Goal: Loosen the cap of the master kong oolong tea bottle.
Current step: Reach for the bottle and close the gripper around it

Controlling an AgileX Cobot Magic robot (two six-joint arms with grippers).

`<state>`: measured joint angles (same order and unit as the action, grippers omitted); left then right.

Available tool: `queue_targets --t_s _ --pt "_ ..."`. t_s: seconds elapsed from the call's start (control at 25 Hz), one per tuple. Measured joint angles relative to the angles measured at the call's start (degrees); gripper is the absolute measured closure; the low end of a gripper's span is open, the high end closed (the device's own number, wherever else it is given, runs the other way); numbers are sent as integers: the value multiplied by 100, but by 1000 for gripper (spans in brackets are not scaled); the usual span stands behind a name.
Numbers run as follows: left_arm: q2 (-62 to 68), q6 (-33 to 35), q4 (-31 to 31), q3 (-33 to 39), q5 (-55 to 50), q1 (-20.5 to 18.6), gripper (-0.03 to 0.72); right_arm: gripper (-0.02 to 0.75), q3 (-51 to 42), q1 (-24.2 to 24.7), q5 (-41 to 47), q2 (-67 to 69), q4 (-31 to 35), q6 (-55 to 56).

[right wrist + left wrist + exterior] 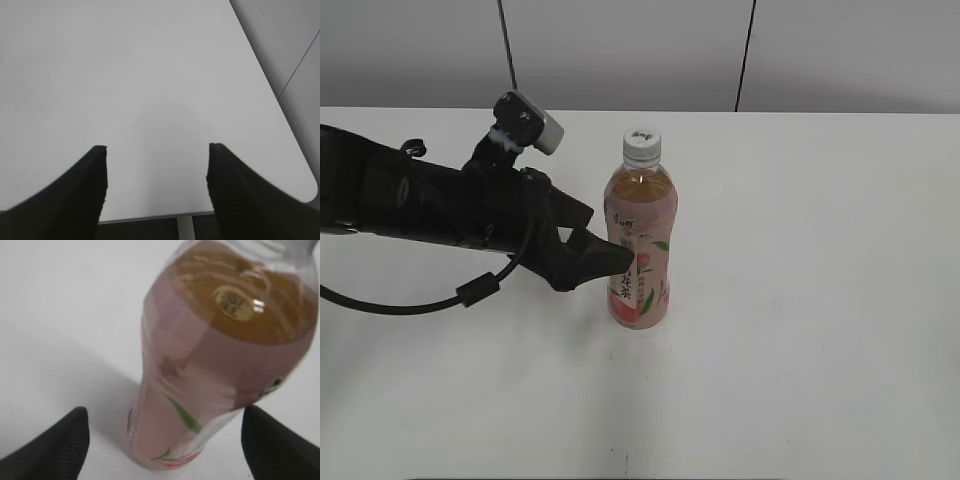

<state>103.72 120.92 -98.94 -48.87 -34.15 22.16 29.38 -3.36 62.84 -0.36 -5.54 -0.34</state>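
- we see the master kong oolong tea bottle (640,240) standing upright on the white table (820,300), roughly in the middle of the exterior view.
- the cap (642,146) sits on the bottle's neck, white and ribbed, and looks fully seated; we judge that no loosening has been done yet.
- the left gripper (610,262) reaches in from the left of the bottle, level with the lower part of the pink label.
- in the left wrist view the left gripper (162,440) is spread wide, one dark finger either side of the bottle (220,365), and neither finger touches it; the grip is released.
- we judge the task to be at an early stage: steadying the bottle body comes first, then gripping and turning the cap, and both are left to do.
- the right gripper (157,175) shows only in its own wrist view, its fingers parted over bare table (150,75) with nothing between them; it is released too.
- the right arm is absent from the exterior view, so we cannot place it relative to the bottle.
- the cap is cut off in the left wrist view, the bottle there is blurred, and the label's characters are too small to read.
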Motion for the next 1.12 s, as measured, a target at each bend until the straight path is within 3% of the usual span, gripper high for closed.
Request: queue_targets --t_s 0.12,0.24,0.64,0.76,1.12 --pt "-5 -4 64 0 -4 0 135 261 0 0 0 0 0 0" --pt "-9 -174 534 0 -4 0 135 261 0 0 0 0 0 0" --pt "-137 -2511 2565 0 -15 -49 143 261 0 0 0 0 0 -4" --pt "-300 -3717 3182 0 172 -189 180 261 0 0 0 0 0 1" --pt "-516 -7774 6486 0 1077 -256 220 261 0 0 0 0 0 -5"
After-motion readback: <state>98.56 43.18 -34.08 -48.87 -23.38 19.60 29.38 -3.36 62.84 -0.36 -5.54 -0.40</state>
